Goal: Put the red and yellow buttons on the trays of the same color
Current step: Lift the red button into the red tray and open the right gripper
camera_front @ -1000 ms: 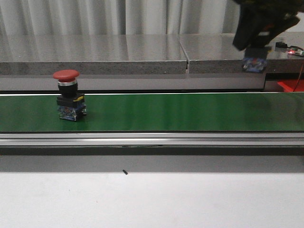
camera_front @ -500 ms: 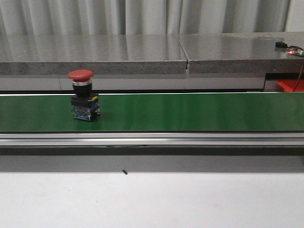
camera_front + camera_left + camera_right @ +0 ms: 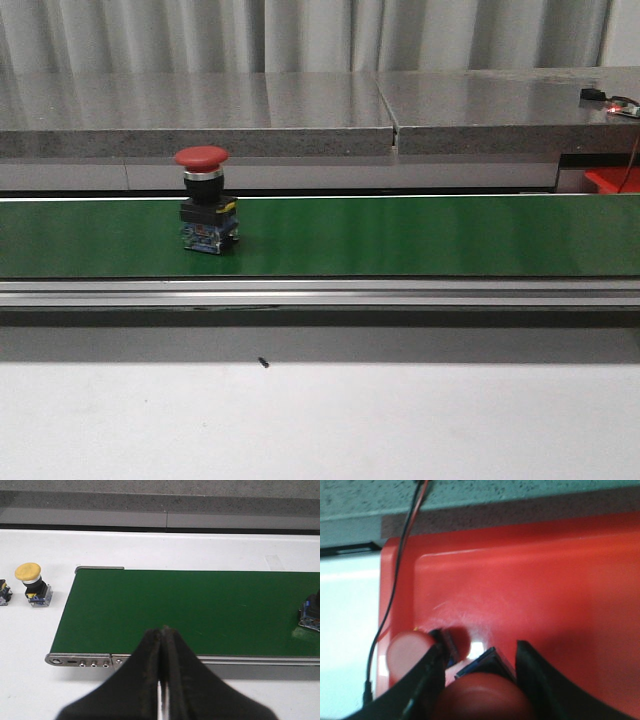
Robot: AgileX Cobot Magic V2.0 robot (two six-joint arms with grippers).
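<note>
My right gripper (image 3: 480,677) shows along the bottom of the wrist view, blurred, and a red button (image 3: 480,695) between its fingers runs off the picture's edge. A 2nd red cap (image 3: 410,655) sits half behind my finger. The red tray (image 3: 545,595) is cut off on 2 sides. On my left wrist view, a button (image 3: 311,614) on the belt (image 3: 190,610) is sliced by the frame, cap unseen, and another base (image 3: 4,592) is clipped opposite.
</note>
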